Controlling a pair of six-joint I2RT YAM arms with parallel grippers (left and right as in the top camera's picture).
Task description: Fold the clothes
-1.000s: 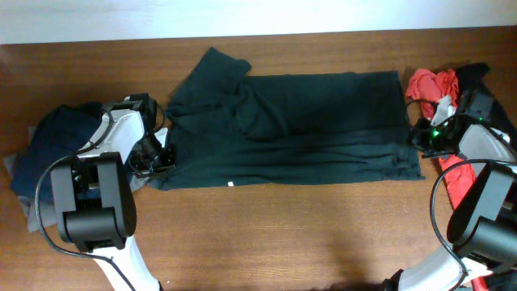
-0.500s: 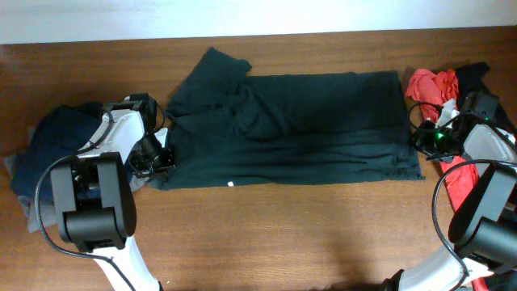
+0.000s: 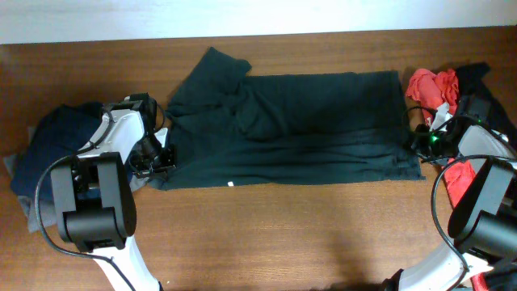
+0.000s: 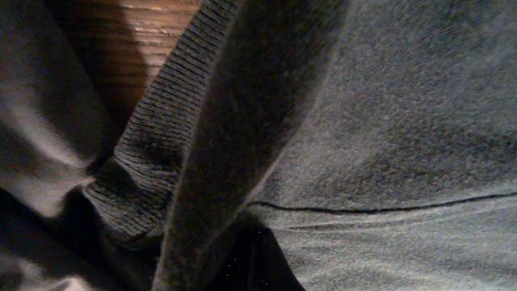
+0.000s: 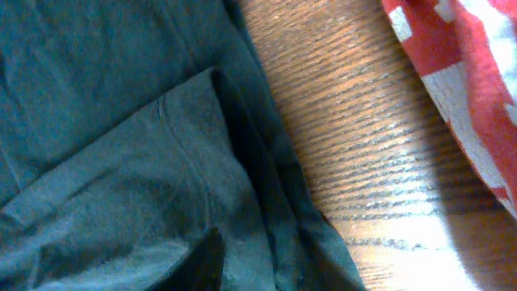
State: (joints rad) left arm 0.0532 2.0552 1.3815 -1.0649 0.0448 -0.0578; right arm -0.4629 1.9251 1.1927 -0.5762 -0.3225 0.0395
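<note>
So the dark green top is lying spread out flat across the middle of the wooden table. Its long side is running 9 to 3 o'clock and one bit is poking out toward 11 o'clock. The left gripper is sitting right down at the top's 9 o'clock edge, and the right gripper is sitting at its 3 o'clock edge, near the lower corner.

A red cloth is bunching up at the table's 2 o'clock end just past the right gripper. A dark blue pile is slumping at the 9 o'clock end beside the left arm.

The left wrist cam is basically buried in fabric. A ribbed cuff is filling the left side, smooth knit with a seam line is running across the right, and a sliver of wood is showing at 11 o'clock. The black fingertips are showing at 6 o'clock, shut together, but I can't tell whether that gripper's got any cloth.

The right wrist cam is looking at a doubled-over hem of the green top, with bare wood at 3 o'clock and the red cloth peeking in at 2. A dark blur is sitting at 6 o'clock, way too fuzzy to call. Can't tell there either whether anything is being pinched.
</note>
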